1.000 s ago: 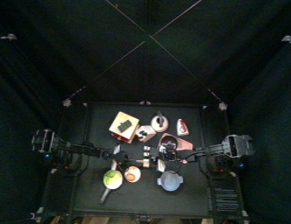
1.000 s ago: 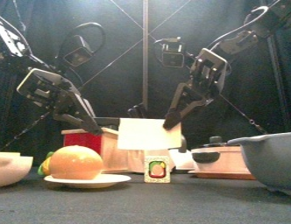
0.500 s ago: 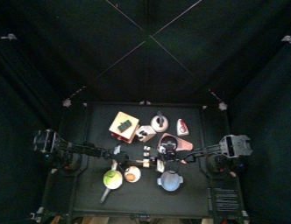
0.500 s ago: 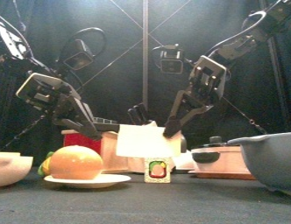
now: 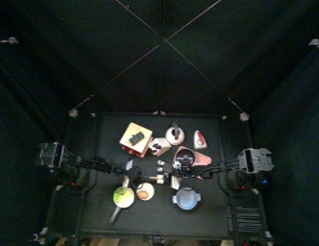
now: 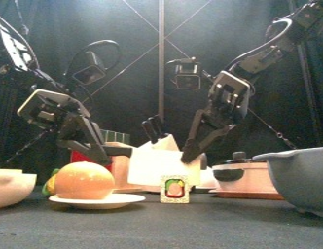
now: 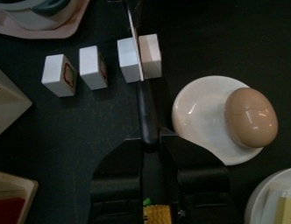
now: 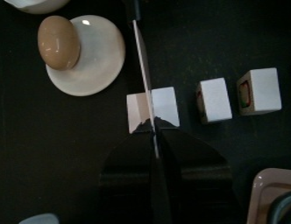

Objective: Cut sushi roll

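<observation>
While my right claw (image 8: 152,131) grips the thin dark knife (image 8: 141,70), its blade rests on the white rectangular sushi block (image 8: 152,107); my left claw (image 7: 145,144) pinches the same knife.

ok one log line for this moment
step: cutting | left fingers: shut on knife | blade: between sushi pieces | right fingers: on knife

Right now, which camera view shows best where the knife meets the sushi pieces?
The left wrist view: the knife runs between the last two of four white sushi pieces in a row. The right wrist view shows the same from the other side. The top view shows them tiny; the front view shows one piece.
</observation>
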`<act>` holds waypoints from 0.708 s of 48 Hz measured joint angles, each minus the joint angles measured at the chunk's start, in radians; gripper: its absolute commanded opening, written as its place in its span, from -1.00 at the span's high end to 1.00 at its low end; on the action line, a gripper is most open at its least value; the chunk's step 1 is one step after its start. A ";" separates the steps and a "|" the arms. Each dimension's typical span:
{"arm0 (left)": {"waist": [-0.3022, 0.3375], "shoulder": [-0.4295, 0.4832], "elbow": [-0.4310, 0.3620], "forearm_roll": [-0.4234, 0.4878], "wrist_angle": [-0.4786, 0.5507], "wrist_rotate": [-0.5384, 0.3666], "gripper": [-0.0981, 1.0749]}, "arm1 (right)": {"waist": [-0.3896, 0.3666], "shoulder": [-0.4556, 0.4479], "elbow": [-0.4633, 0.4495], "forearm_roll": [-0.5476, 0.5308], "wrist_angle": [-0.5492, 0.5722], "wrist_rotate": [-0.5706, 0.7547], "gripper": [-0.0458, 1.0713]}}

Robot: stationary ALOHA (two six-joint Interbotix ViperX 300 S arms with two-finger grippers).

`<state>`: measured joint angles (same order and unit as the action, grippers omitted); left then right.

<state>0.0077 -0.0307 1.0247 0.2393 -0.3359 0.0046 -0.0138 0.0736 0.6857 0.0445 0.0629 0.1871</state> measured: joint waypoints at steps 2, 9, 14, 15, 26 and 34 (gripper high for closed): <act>0.002 0.009 -0.005 -0.002 0.003 -0.002 0.14 | -0.002 0.014 0.000 0.002 0.000 0.002 0.16; 0.000 0.023 -0.017 0.000 0.051 -0.005 0.14 | 0.000 0.028 -0.006 0.006 -0.008 0.000 0.16; 0.002 0.029 -0.029 0.000 0.086 -0.006 0.14 | -0.002 0.032 -0.011 0.006 -0.009 0.002 0.16; 0.000 0.029 -0.029 0.000 0.092 -0.006 0.14 | 0.000 0.032 -0.011 0.006 -0.008 0.002 0.16; -0.008 0.029 -0.035 0.000 0.109 -0.006 0.14 | 0.006 0.032 -0.011 0.020 -0.009 0.002 0.16; -0.021 0.026 -0.040 0.000 0.110 -0.008 0.14 | 0.031 0.034 -0.006 0.025 -0.008 0.003 0.16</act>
<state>-0.0138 -0.0046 0.9848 0.2393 -0.2255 -0.0031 0.0169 0.1074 0.6796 0.0690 0.0552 0.1902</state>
